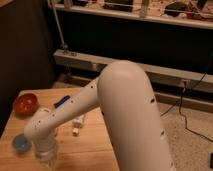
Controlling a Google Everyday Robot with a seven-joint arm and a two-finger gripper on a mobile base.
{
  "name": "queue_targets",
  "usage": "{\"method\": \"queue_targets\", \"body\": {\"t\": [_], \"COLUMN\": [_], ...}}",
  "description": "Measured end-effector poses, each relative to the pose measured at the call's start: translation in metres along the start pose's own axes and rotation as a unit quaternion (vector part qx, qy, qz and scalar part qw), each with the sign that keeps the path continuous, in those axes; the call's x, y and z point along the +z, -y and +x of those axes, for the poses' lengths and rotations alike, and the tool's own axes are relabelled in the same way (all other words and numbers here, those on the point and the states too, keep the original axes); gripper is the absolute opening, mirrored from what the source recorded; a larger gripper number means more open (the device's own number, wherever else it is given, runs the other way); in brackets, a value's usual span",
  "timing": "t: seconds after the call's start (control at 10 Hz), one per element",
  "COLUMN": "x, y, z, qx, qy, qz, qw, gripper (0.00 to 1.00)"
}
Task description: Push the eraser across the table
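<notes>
The eraser is partly hidden from the camera view. My white arm (125, 115) fills the middle of the picture, and its forearm slopes down to the left over the light wooden table (95, 147). The gripper (46, 152) hangs below the wrist near the table's front left corner, low over the wood. Nothing shows in its hold.
A red bowl (26, 102) stands at the table's far left. A blue flat pad (62, 101) peeks out behind the forearm, and a small white bottle-like item (77, 123) lies to its right. A blue round thing (21, 143) sits beside the gripper. Cables (187, 107) cross the floor at the right.
</notes>
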Motion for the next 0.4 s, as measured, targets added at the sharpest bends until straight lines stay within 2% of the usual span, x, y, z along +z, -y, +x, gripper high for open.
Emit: {"method": "queue_targets", "body": {"t": [0.2,0.3,0.4], "x": [0.0007,0.0003,0.0008], "y": [-0.0016,-0.0006,-0.001], "z": [-0.0006,-0.0003,-0.0004], "qx": [-0.002,0.0,-0.001], "qy": [-0.001,0.0,-0.001], "qz": [0.0,0.0,0.0], "qw": [1.0,1.0,1.0], "gripper": [0.12,0.26,0.34]}}
